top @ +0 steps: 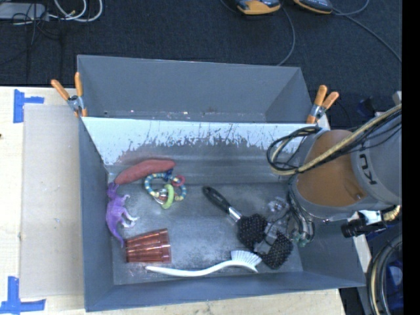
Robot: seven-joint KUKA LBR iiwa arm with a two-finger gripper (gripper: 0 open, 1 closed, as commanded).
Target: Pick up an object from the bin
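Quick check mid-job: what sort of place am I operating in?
Probably a robotics lab's grasping test cell: a grey metal bin holds odds like a purple toy animal and a white dish brush, the robot arm reaches in, and loose cables lie on dark carpet.

free: bin floor centre [197, 233] | right blocked: black brush [251, 228], white brush [246, 260] | left: red cups [148, 247]

Far L: purple dino [117, 212], red cups [147, 247] just below. Red sausage toy [144, 170] above, ring rattle [164, 190] nr it. White brush [203, 266] lying along front, bristles to R.
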